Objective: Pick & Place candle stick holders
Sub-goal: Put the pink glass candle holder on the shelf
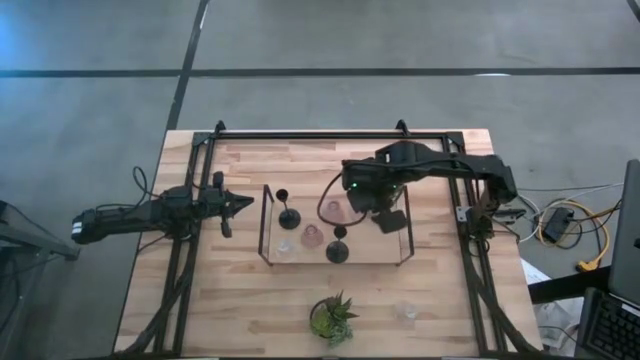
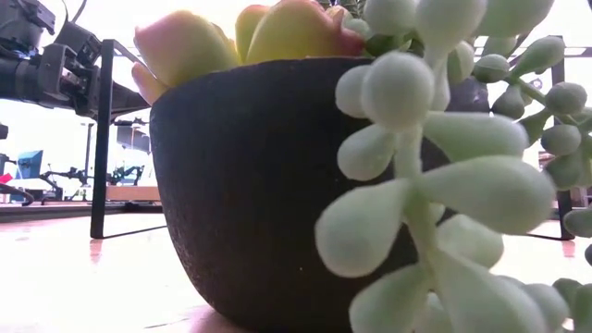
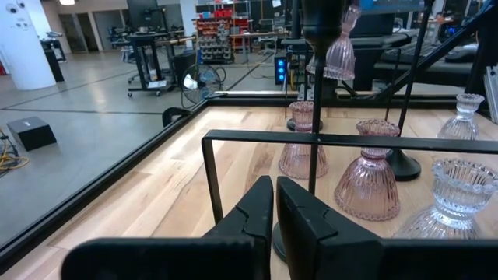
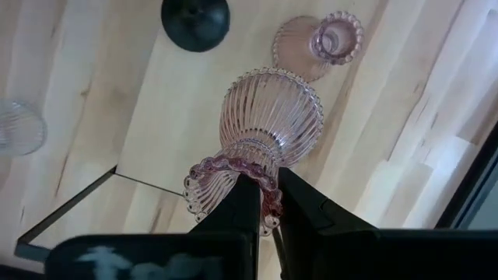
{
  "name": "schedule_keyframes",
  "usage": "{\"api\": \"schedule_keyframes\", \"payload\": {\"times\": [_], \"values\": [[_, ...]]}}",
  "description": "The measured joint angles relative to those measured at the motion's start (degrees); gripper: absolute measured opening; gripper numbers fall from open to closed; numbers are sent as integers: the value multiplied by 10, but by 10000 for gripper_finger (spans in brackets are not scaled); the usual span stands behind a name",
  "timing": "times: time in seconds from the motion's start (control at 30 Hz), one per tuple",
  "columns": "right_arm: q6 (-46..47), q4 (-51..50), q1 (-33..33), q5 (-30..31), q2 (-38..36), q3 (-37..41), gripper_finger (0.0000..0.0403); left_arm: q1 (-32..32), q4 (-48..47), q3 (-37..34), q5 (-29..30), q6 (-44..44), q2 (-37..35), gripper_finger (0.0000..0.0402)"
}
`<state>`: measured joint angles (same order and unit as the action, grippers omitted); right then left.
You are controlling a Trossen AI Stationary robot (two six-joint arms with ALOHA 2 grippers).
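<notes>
the right gripper (image 4: 264, 204) pinches the scalloped rim of a ribbed pink glass candle stick holder (image 4: 268, 128), which hangs base-down from its fingers above the black wire-framed wooden tray (image 1: 268, 222). directly beneath the held holder lies bare tray board; just beyond it stand a second pink glass holder (image 4: 319, 43) and a black round-based holder (image 4: 194, 19). to set it down well, the arm should lower straight, keep the base level, and let go only once the base rests flat, clear of those neighbours. the left gripper (image 3: 274, 206), fingers pressed together and empty, waits outside the tray's near rail.
</notes>
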<state>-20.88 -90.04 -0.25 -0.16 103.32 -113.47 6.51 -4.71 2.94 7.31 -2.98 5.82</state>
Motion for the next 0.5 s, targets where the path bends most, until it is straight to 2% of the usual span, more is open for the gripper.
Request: {"api": "schedule_keyframes", "payload": {"times": [0.5], "values": [[7,0,-7,-1,41,19,19,0,0,0,0,0,0,25]]}}
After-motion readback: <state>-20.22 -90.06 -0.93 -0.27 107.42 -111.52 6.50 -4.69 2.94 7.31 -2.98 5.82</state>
